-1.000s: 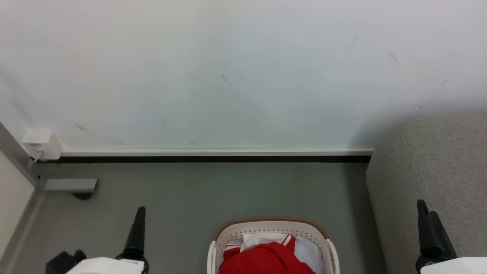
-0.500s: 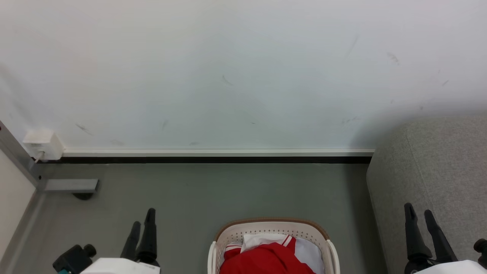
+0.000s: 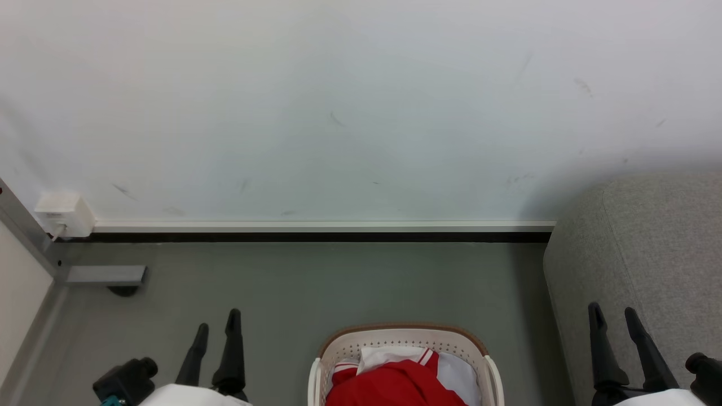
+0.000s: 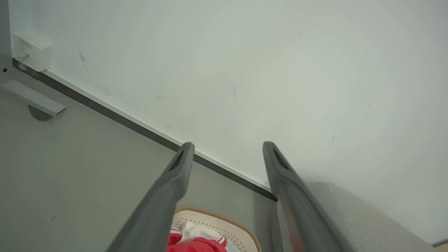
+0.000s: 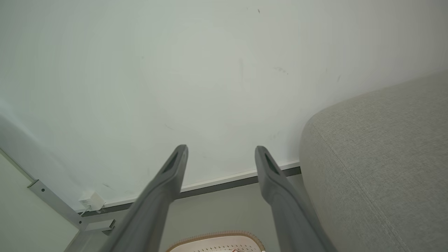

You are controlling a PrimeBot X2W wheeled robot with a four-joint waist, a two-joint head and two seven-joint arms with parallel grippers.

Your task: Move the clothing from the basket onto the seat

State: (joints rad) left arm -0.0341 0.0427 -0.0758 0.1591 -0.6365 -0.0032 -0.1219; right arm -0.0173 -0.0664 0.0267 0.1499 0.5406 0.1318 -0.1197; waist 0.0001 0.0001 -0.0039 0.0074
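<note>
The cream-white basket (image 3: 406,338) with a brown rim sits on the floor at the bottom middle of the head view, also seen as the basket (image 4: 217,218) and basket (image 5: 217,239) in the wrist views. Inside lies red clothing (image 3: 392,383) over a white garment with red-and-white trim (image 3: 389,355); the clothing (image 4: 190,243) peeks between the left fingers. The grey sofa seat (image 3: 648,248) rises at the right, with the seat (image 5: 378,157) large beside the right fingers. My left gripper (image 3: 218,322) stands open left of the basket. My right gripper (image 3: 612,314) stands open before the sofa. Both hold nothing.
A pale wall (image 3: 338,101) with a white skirting strip (image 3: 321,225) runs behind the grey floor (image 3: 310,282). A white wall box (image 3: 62,213) and a metal bracket (image 3: 104,274) sit at the left corner beside a grey frame post.
Both grippers have turned about their wrists, so their two fingers now show side by side and apart. The left gripper has shifted right and lower, the right one slightly left. Basket and clothing stay put.
</note>
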